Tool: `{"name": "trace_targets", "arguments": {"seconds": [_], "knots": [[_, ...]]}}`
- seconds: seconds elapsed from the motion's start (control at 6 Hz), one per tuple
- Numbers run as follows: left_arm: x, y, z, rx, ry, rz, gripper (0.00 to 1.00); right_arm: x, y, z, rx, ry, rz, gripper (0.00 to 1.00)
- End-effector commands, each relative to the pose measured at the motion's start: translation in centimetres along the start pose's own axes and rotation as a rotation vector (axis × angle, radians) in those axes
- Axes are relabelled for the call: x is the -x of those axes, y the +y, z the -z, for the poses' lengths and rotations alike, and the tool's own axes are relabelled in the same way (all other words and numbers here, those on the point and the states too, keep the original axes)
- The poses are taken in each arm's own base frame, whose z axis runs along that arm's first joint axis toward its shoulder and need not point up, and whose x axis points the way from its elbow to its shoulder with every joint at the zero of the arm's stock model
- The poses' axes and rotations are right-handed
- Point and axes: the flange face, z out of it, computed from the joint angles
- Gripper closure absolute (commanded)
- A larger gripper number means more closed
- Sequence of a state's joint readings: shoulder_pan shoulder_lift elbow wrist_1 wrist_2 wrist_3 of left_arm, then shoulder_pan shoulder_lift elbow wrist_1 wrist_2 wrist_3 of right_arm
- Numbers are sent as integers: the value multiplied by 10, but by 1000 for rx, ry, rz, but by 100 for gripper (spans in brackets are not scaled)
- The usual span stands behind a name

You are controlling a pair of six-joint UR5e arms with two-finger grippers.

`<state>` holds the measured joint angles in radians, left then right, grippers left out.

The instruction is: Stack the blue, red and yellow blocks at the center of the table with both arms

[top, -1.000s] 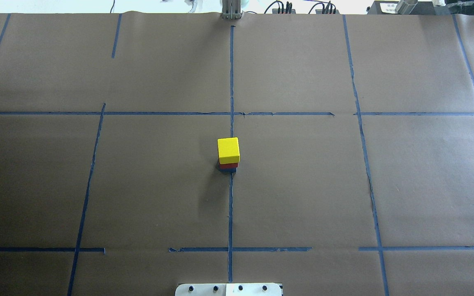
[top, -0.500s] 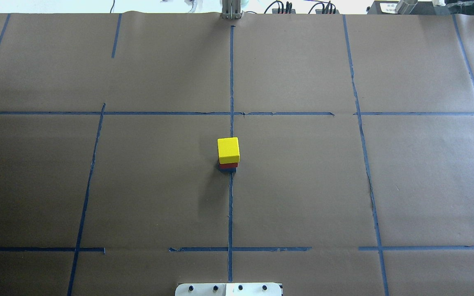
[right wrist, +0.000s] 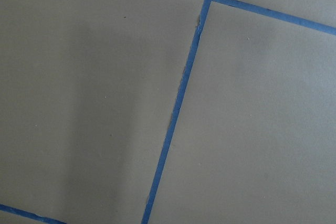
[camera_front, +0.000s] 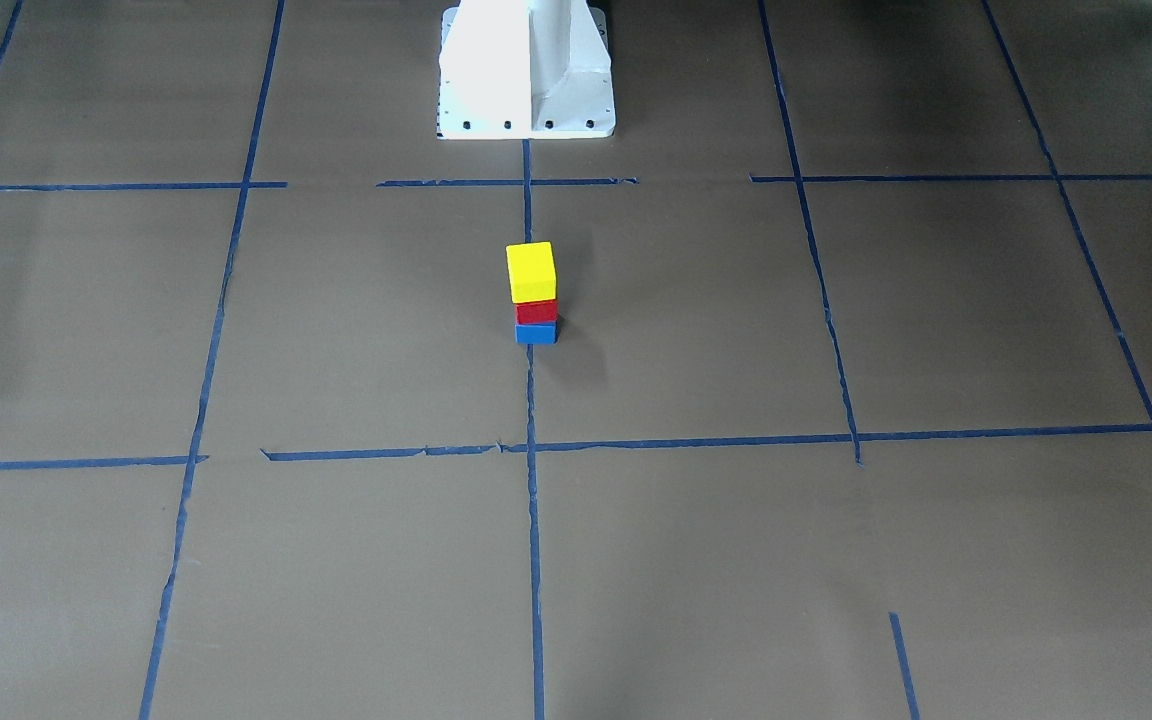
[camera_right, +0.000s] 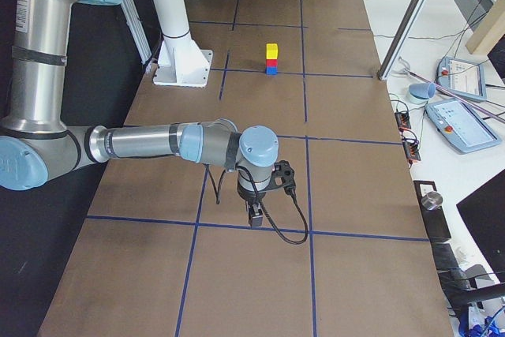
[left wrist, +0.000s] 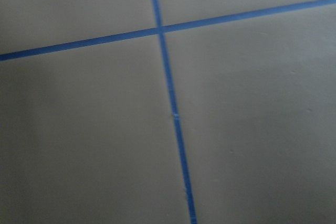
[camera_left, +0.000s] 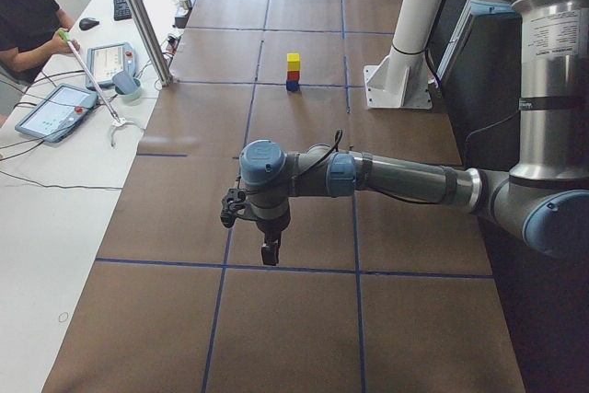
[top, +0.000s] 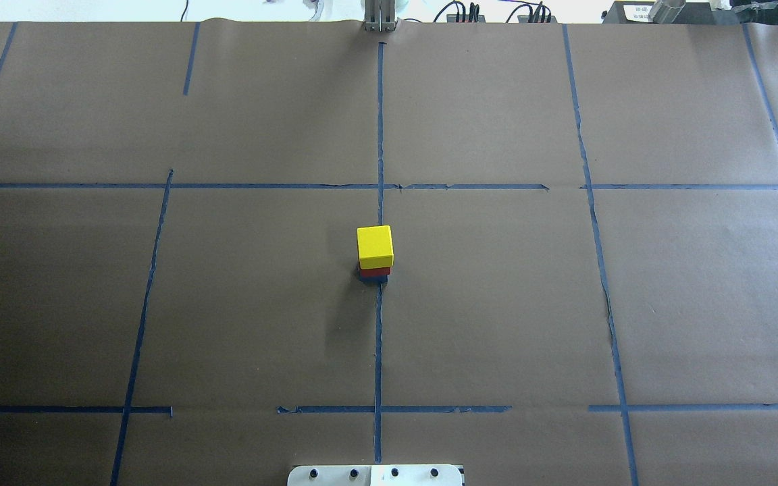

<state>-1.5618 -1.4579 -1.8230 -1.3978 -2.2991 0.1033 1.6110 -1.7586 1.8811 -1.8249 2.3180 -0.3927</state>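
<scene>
A stack stands at the table's centre on the blue tape line: yellow block [top: 375,246] on top, red block [top: 375,271] in the middle, blue block [top: 373,278] at the bottom. The front view shows all three clearly: yellow [camera_front: 531,271], red [camera_front: 536,311], blue [camera_front: 536,333]. No gripper touches the stack. My left gripper [camera_left: 270,253] hangs over the table's left end, far from the stack. My right gripper [camera_right: 255,217] hangs over the right end. I cannot tell whether either is open or shut. Both wrist views show only brown paper and tape.
The robot's white base [camera_front: 526,70] stands at the near middle edge. Brown paper with blue tape lines covers the table [top: 497,304]. A side bench with tablets [camera_left: 51,109], a metal post [camera_left: 143,20] and a seated person [camera_left: 28,11] lies beyond the far edge.
</scene>
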Motion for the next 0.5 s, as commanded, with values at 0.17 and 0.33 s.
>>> {"name": "trace_targets", "arguments": {"seconds": [0.17, 0.33], "knots": [[-1, 13, -4, -3, 29, -3, 0, 0, -1, -1, -1, -3, 3, 0], [0, 13, -5, -2, 29, -6, 0, 1, -2, 2, -6, -2, 2, 0]]}}
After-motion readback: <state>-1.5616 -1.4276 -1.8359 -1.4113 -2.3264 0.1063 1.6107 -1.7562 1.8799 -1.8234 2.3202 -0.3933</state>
